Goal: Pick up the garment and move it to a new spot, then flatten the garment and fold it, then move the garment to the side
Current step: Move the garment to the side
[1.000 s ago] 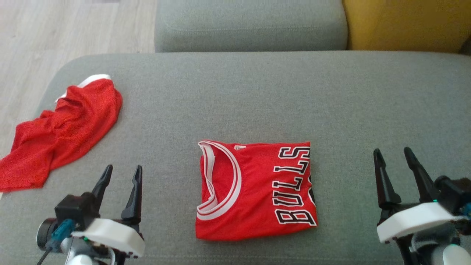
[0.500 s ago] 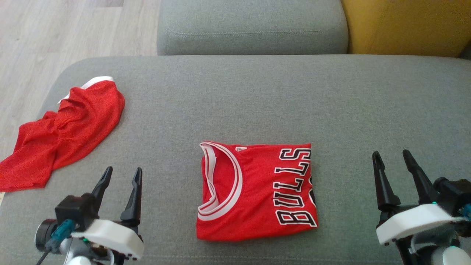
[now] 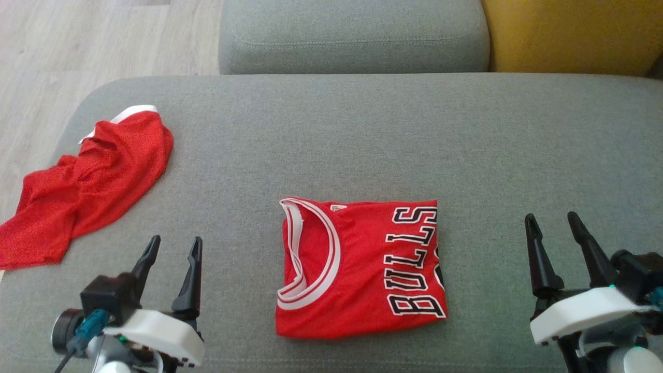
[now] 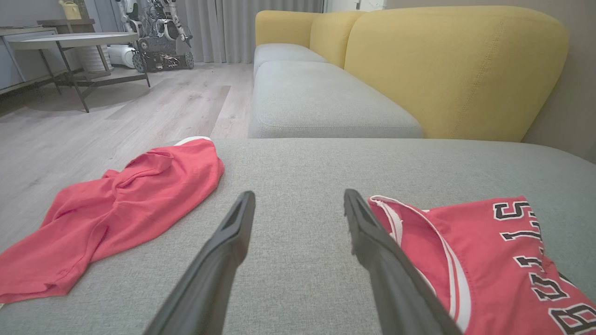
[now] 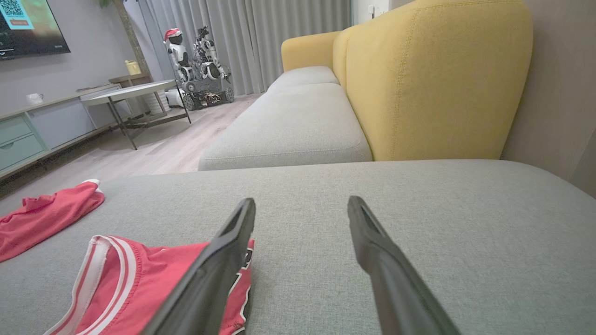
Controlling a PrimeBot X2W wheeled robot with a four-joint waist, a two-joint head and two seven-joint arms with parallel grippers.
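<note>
A red jersey garment [image 3: 362, 269] with white neck trim and black lettering lies folded into a flat rectangle at the middle front of the grey sofa cushion [image 3: 362, 134]. It also shows in the left wrist view [image 4: 489, 260] and the right wrist view [image 5: 139, 279]. A second red garment [image 3: 88, 191] lies crumpled at the cushion's left edge [image 4: 125, 209] [image 5: 42, 214]. My left gripper [image 3: 175, 241] hovers open left of the folded jersey, apart from it [image 4: 299, 195]. On the jersey's right, my right gripper [image 3: 550, 216] stands open and holds nothing [image 5: 301, 201].
Another grey seat cushion [image 3: 352, 36] adjoins at the back, with the yellow backrest [image 3: 570, 33] at the far right. Wooden floor [image 3: 77, 46] lies beyond the cushion's rounded left edge. A round table [image 4: 70, 42] and another robot [image 5: 200, 60] stand far off.
The head view has shifted slightly up and down. Both garments and both grippers keep their places.
</note>
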